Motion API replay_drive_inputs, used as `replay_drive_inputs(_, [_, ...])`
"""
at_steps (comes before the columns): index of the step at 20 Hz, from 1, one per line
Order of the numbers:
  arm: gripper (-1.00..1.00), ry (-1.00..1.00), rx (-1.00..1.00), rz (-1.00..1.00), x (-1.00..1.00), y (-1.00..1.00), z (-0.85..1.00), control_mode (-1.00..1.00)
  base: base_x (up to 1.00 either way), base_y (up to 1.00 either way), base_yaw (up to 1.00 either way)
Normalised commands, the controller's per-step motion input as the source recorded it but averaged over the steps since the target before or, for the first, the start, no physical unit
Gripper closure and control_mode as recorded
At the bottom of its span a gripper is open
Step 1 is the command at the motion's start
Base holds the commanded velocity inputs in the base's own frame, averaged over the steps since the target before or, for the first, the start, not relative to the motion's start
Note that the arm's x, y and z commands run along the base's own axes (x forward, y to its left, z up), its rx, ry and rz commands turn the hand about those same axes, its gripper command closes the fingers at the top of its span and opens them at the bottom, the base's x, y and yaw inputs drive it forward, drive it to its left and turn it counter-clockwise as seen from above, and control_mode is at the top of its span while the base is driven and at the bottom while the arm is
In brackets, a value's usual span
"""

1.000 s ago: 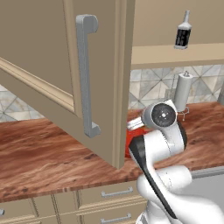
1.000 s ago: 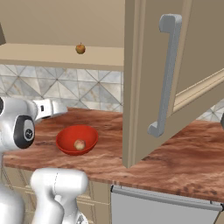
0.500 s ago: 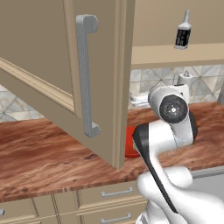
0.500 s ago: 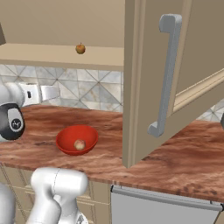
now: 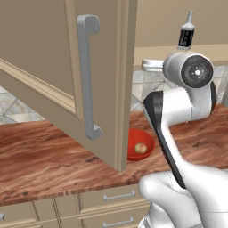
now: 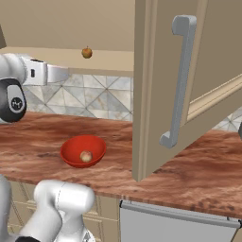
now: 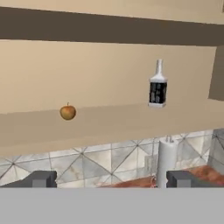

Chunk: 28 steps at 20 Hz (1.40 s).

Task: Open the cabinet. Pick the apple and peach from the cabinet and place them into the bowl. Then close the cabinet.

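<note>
Below the open cabinet (image 7: 109, 61) shelf with its apple (image 7: 68, 112), gripper (image 7: 111, 179) spread wide, empty.

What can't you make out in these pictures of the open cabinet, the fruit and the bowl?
- Bowl: in the left base view its left part is hidden behind the open cabinet door.
- Fruit in the bowl: too small in either base view to tell peach from anything else.
- Bottle label: too blurred in the hand view to read.
- Gripper: only the fingertips, spread wide, rise at the bottom of the hand view.
- Apple: small, its surface detail unreadable.
</note>
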Motion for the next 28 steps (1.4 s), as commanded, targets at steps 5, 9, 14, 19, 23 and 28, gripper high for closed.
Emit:
replay_drive_inputs(5, [-1.00, 0.01, 0.17, 0.05, 0.03, 0.00, 0.02, -1.00, 0.00, 0.00, 0.00])
replay_drive_inputs(9, [-1.00, 0.00, 0.17, 0.03, 0.28, 0.00, 0.00, -1.00, 0.00, 0.00, 0.00])
replay_drive_inputs(14, [-1.00, 0.00, 0.04, 0.00, 0.58, 0.00, 0.00, -1.00, 0.00, 0.00, 0.00])
replay_drive_inputs(19, [-1.00, 0.00, 0.00, 0.01, 0.72, 0.00, -0.03, -1.00, 0.00, 0.00, 0.00])
replay_drive_inputs(23, [-1.00, 0.00, 0.00, 0.02, 0.78, 0.00, -0.12, -1.00, 0.00, 0.00, 0.00])
replay_drive_inputs(28, [-1.00, 0.00, 0.07, 0.11, 0.91, 0.11, -0.22, -1.00, 0.00, 0.00, 0.00])
